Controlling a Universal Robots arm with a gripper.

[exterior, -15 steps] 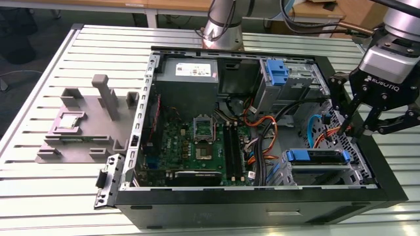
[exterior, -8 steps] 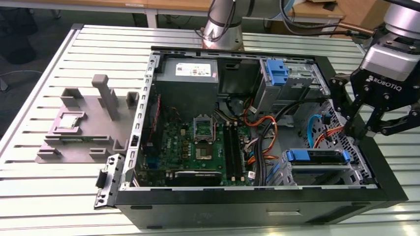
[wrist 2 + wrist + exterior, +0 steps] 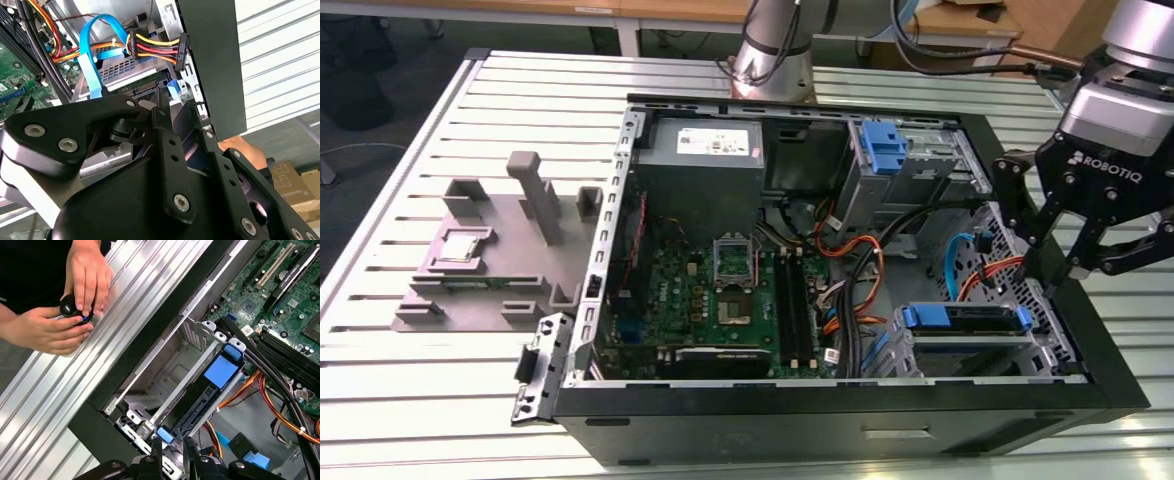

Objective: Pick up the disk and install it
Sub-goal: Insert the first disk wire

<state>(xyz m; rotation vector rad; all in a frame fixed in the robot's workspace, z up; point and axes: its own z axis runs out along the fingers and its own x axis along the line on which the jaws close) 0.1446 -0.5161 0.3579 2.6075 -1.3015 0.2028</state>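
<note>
First wrist view is showing the gripper [image 3: 172, 455] hanging over the open computer case [image 3: 100, 412], its jaws standing narrowly apart and holding nothing, with a blue corner of the carrier showing through the gap between them. The disk [image 3: 219, 373] is sitting on edge inside the grey metal drive cage [image 3: 165, 375], just beside the black case wall, its blue carrier framing the dark body. Whether the fingertips are touching the carrier cannot be told. Beyond the wall, a person's two hands [image 3: 75, 295] are resting on the ribbed aluminium tabletop [image 3: 55, 390] and pinching a small black round object [image 3: 71, 306]. In the exterior view the gripper is hovering above the case wall at the exterior view's right, close over the disk [image 3: 965, 318], which is lying in the near corner of the case on that side. The green motherboard [image 3: 720, 270] is filling the middle of the case, with the large grey power supply [image 3: 704, 150] at its far end and orange cables [image 3: 854, 270] running between board and cage. A grey fixture [image 3: 494, 250] is standing on the tabletop, beside the case at the exterior view's left. In the second wrist view a blue ribbon cable [image 3: 92, 55] is looping beside a yellow, red and black wire bundle [image 3: 155, 49].
</note>
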